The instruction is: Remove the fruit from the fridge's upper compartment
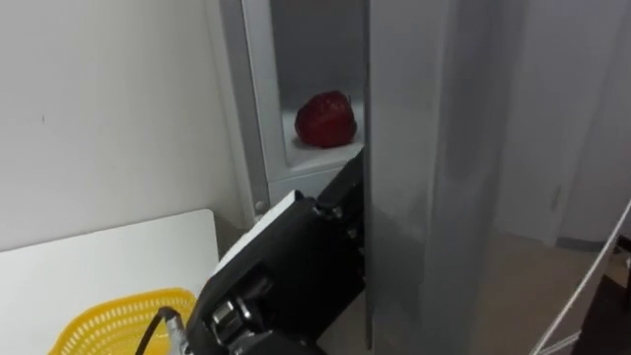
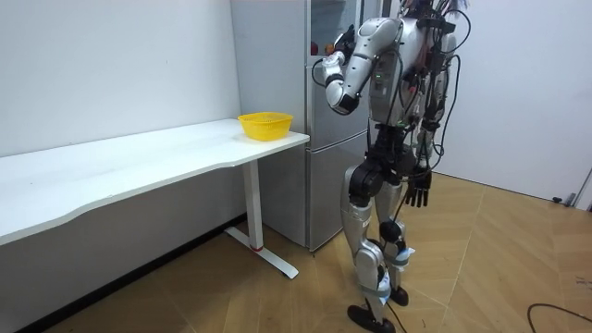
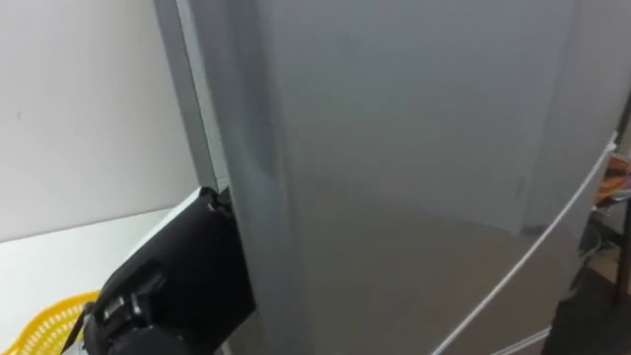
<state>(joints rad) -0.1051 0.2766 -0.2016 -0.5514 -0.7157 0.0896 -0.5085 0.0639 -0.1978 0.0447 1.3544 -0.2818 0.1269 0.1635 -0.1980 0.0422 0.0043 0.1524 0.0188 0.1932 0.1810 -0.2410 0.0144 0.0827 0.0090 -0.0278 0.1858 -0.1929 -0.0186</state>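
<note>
One red fruit (image 1: 325, 119) lies on the shelf (image 1: 292, 131) just above the left hand (image 2: 342, 42), whose state the door (image 1: 414, 148) hides.

Silver-grey shell, black joints, black right hand (image 2: 419, 191), dark cables at shoulders.

From my station I see a plain white wall (image 2: 111, 65) running behind a long white table (image 2: 139, 157), which stands on a white leg (image 2: 250, 208) with a flat foot. The table's end sits just beside a tall grey fridge (image 2: 273, 74). The floor (image 2: 499, 268) is light wood laid in a herringbone pattern. Another pale wall (image 2: 527, 92) closes the far side. The light is even and soft.
</note>
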